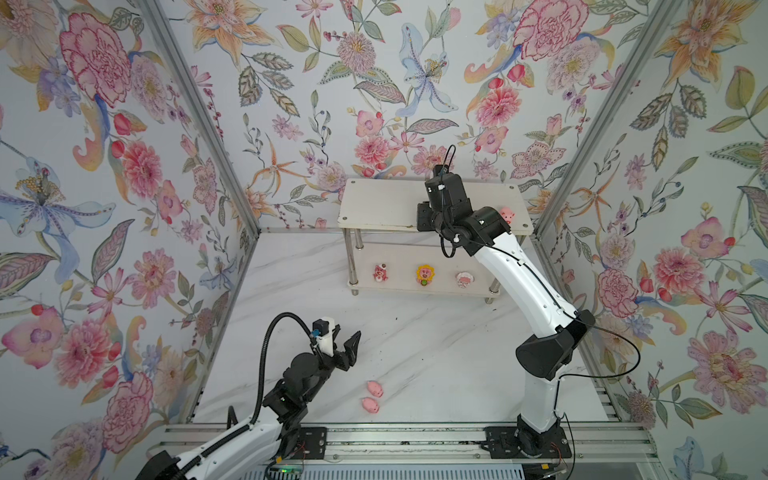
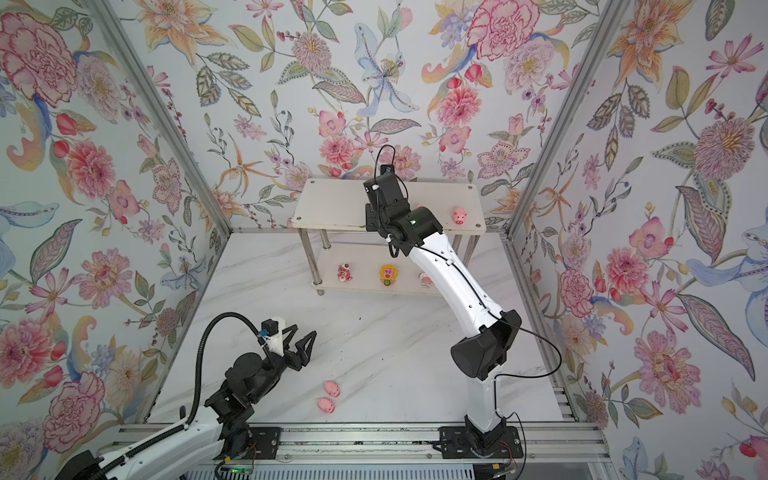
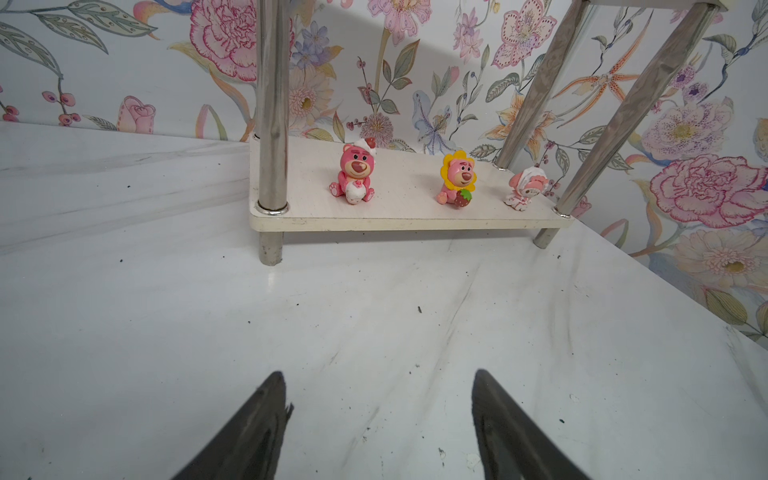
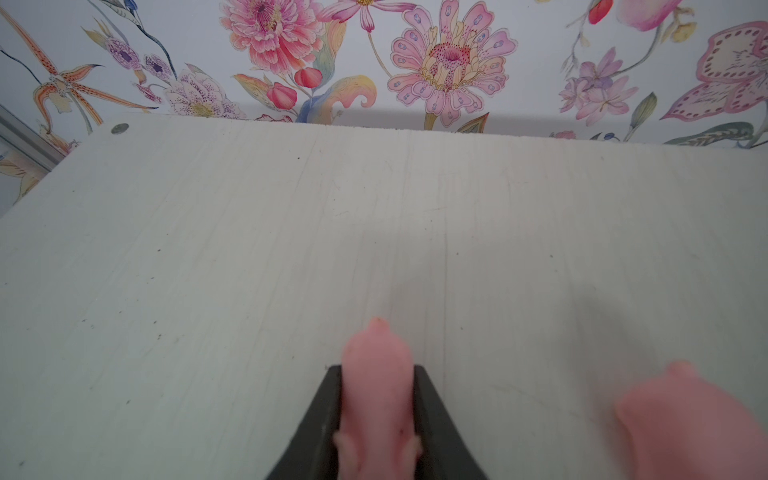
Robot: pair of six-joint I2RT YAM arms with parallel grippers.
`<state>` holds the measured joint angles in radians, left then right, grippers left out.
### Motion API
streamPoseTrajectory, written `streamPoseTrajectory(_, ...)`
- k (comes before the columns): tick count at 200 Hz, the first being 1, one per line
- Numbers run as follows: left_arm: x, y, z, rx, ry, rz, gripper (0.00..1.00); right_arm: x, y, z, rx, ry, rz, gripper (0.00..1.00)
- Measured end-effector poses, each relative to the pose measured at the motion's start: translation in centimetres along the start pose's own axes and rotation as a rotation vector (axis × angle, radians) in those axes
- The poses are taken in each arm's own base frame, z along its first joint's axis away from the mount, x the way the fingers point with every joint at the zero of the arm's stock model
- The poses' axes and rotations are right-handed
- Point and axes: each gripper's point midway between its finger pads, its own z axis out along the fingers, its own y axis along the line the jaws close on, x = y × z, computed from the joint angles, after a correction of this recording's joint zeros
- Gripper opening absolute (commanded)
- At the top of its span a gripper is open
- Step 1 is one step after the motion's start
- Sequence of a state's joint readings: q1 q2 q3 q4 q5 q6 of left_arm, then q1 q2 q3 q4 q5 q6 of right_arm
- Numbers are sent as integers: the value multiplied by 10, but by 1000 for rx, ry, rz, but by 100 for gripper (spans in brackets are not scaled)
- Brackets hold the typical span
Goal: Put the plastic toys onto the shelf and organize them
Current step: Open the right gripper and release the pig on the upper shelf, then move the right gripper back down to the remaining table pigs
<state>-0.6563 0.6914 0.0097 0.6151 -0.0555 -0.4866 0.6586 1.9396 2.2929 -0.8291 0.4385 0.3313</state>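
Pig flush between right fingers

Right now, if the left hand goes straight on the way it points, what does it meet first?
The left hand probably meets the front edge of the shelf's lower tier, between the red-pink bear and the yellow-petalled figure; depth is unclear.
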Motion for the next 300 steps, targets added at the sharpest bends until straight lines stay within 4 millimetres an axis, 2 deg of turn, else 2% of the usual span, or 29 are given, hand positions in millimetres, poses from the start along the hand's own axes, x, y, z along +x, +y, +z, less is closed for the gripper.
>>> streamPoseTrajectory(40,-5,-1,-1,6,-20,-3,72,-2,-6,3,39,-16,19,30)
streamPoseTrajectory(69,-7,-2,-2,8,-27,-4,72,-2,-7,3,46,-17,28,53)
streamPoseTrajectory(84,-8,-2,-2,9,-28,-5,72,-2,-7,3,46,-17,37,60)
streamPoseTrajectory(145,-4,-1,-1,5,-17,-3,72,-1,-4,-2,37,-19,19,67)
streamPoseTrajectory(177,-4,-1,-1,5,-15,-2,72,-3,0,-33,16,-41,-8,69)
streamPoseTrajectory(214,-4,-1,-1,4,-15,-1,72,1,-3,-102,-27,-103,-33,68)
streamPoseTrajectory(222,-4,-1,-1,4,-15,1,72,8,-2,-117,-46,-113,-44,64)
streamPoseTrajectory(236,-4,0,-1,0,-17,3,71,26,1,-138,-91,-121,-67,51)
streamPoseTrajectory(247,-4,1,-1,-5,-17,5,71,49,8,-150,-143,-107,-107,42)
streamPoseTrajectory(260,-5,2,-1,-15,-19,6,70,81,20,-153,-203,-67,-158,32)
streamPoseTrajectory(278,-5,5,-1,-30,-20,7,70,139,44,-142,-267,31,-251,25)
streamPoseTrajectory(300,-4,6,-1,-34,-19,10,70,234,75,-120,-330,196,-408,25)
